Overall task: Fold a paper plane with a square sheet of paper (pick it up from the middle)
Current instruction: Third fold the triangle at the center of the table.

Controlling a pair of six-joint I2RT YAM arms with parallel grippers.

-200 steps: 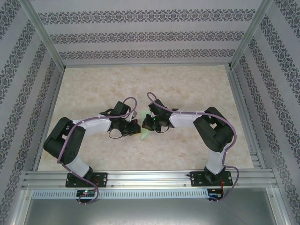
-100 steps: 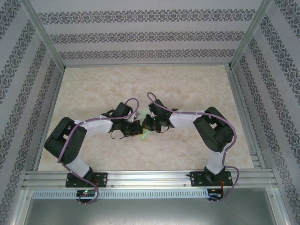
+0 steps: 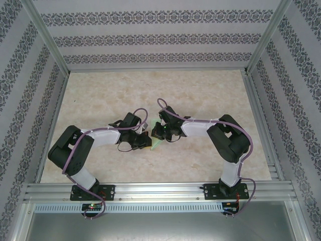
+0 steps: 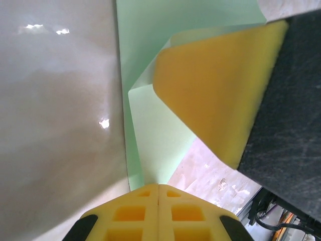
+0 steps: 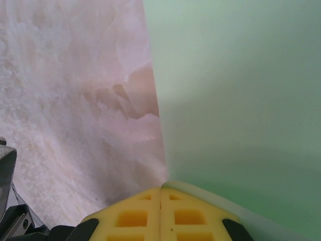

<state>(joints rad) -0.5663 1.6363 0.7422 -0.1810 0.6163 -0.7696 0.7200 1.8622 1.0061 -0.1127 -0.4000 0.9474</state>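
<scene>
Green paper (image 3: 156, 145) at centre of top view, on marbled table (image 3: 200, 90), between both grippers, folded tip pointing toward lower edge. Left gripper (image 4: 159, 187) fingers pressed together, pinching paper edge at frame bottom. Right gripper (image 5: 161, 190) fingers pressed together too, paper edge running into their seam
</scene>
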